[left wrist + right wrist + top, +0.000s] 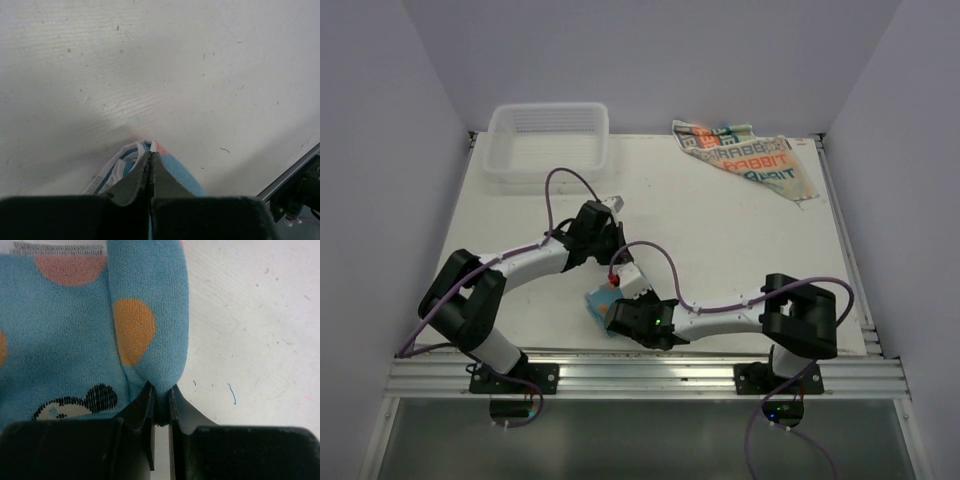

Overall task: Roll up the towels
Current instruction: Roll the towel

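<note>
Towels are lying well apart on the white table [720, 250]. From overhead, the blue towel [599, 303] is sitting bunched near the front edge, between the two arms. The cream towel [745, 158] with orange and teal lettering is lying rumpled at the far right corner. A white slatted basket [495, 150] is standing at the far left. The right gripper [614, 312] is reaching in from the right and meeting the blue towel. The left gripper [596, 230] is hanging farther back, with its fingertips right at the far end of that cloth. From up here I cannot tell how either pair of jaws is standing.

Looking along the left wrist, the left gripper's two dark fingers [137, 175] are pressing flat against each other, with no gap and nothing showing between them. Just beneath them a bit of the blue towel [177, 172] is peeking out, with a white striped patch on its left. Whether the tips are touching the cloth I cannot tell. A metal rail [287, 175] is crossing the lower right corner.

Looking along the right wrist, the right gripper [160, 390] is nipping a raised fold of the blue towel [65, 340]. Its jaws are standing almost together, with the cloth's edge squeezed in the narrow slit between them. The fold is carrying an orange dot. To its left the towel is lying flat, showing a pink dot and a small black-eared cartoon figure. Bare table is showing to the right.
</note>
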